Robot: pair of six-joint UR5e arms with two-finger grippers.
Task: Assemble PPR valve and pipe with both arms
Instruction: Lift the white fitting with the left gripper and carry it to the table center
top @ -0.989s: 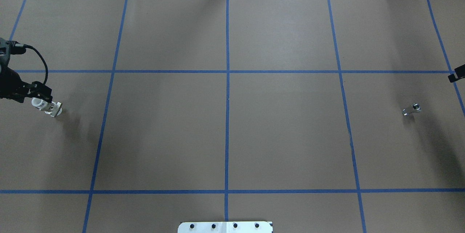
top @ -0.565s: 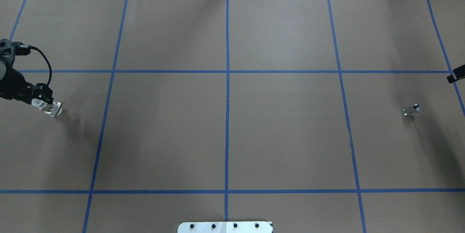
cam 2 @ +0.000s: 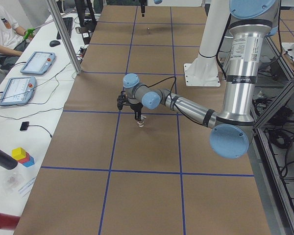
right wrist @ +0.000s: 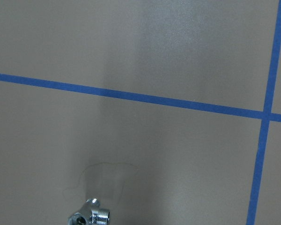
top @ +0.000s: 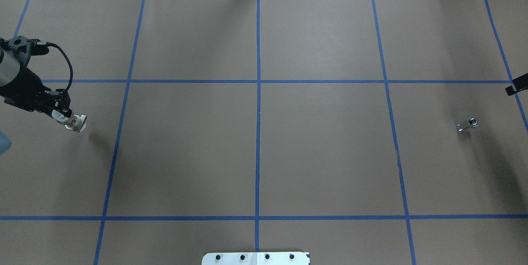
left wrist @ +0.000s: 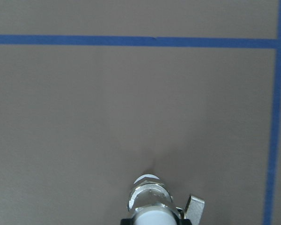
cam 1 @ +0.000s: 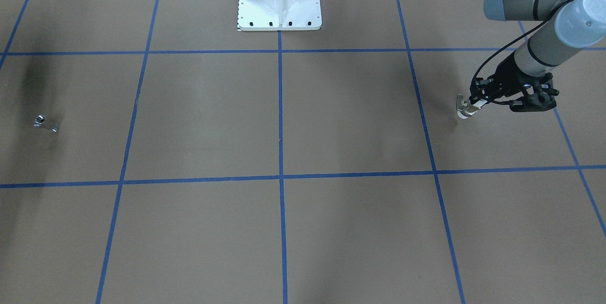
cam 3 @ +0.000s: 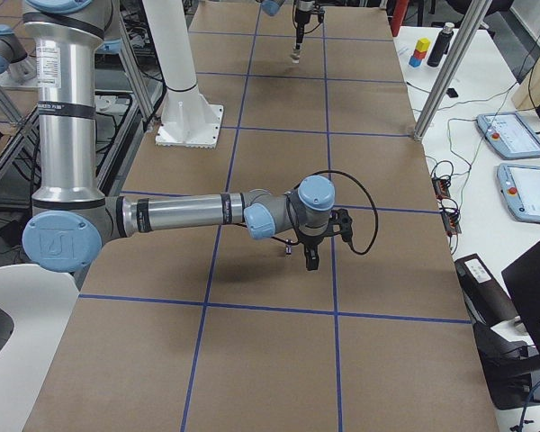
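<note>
- The PPR valve (top: 76,123) looks light, hard and slippery. My left tool (top: 62,115) is closed on its white end, and the rest pokes out past the tips.
- The tiny pipe (top: 467,124) lies on the desk (top: 255,153) near my right tool (cam 3: 310,261). I cannot tell if that tool is open.
- My left arm reaches out low, tilted down.

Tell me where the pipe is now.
In the overhead view the pipe lies on the table, on its right side, beyond the right blue tape line.
</note>
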